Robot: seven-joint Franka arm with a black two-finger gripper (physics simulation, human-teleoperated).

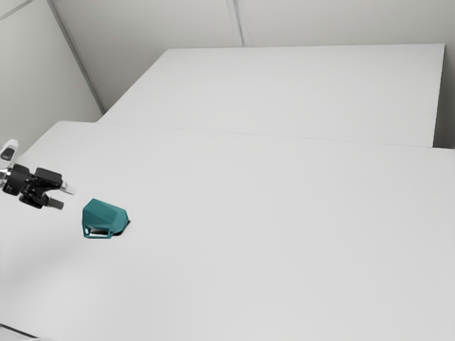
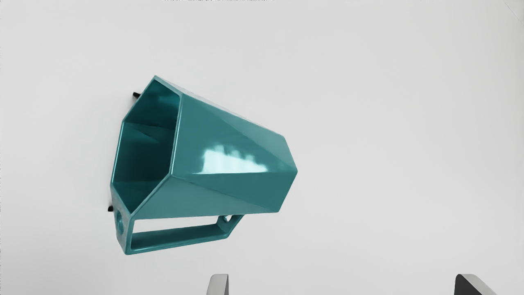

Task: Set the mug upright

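Observation:
My gripper (image 1: 60, 198) is at the exterior view's left, held above the table, its two fingers apart with nothing between them. The teal faceted mug (image 1: 106, 217) lies on its side a short way beyond the fingertips, toward the exterior view's right. In the wrist view the mug (image 2: 233, 151) shows its dark hollow mouth and its angular handle (image 2: 180, 239), which sticks out from the side nearer my fingers. The open gripper (image 2: 342, 282) has widely spaced fingertips there, not touching the mug.
The white table (image 1: 270, 234) stretches across the exterior view. A second white surface (image 1: 284, 92) lies behind it, with pale walls (image 1: 142, 32) around.

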